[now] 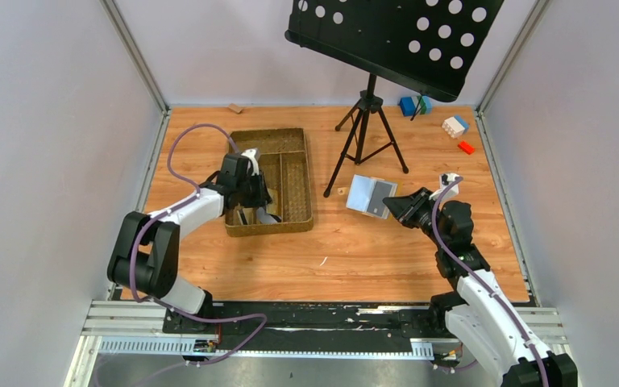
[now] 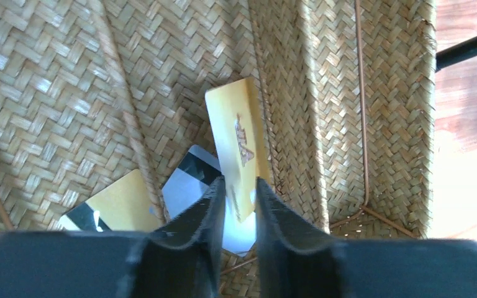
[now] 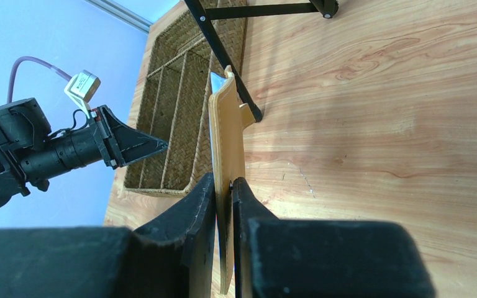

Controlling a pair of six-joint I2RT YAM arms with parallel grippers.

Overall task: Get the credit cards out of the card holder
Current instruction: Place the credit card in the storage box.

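Observation:
The mustard-yellow card holder (image 1: pixel 371 195) is open, its grey-blue inside up with a dark card (image 1: pixel 383 194) in it. My right gripper (image 1: pixel 396 206) is shut on its edge and holds it above the table. In the right wrist view the holder (image 3: pixel 227 130) stands edge-on between the pads of that gripper (image 3: pixel 223 183). My left gripper (image 1: pixel 250 210) hangs inside the woven tray (image 1: pixel 294 173). In the left wrist view its jaws (image 2: pixel 241 186) stand a narrow gap apart, empty, over a gold card (image 2: pixel 239 136) that leans on a divider. A pale blue-grey card with a dark stripe (image 2: pixel 189 180) and another gold card (image 2: pixel 121 208) lie beside it.
A black music stand (image 1: pixel 395 36) on a tripod (image 1: pixel 364 137) stands behind the holder; one tripod leg crosses the right wrist view (image 3: pixel 230 62). Toy blocks (image 1: pixel 454 126) lie at the back right, a small wooden piece (image 1: pixel 234 108) at the back left.

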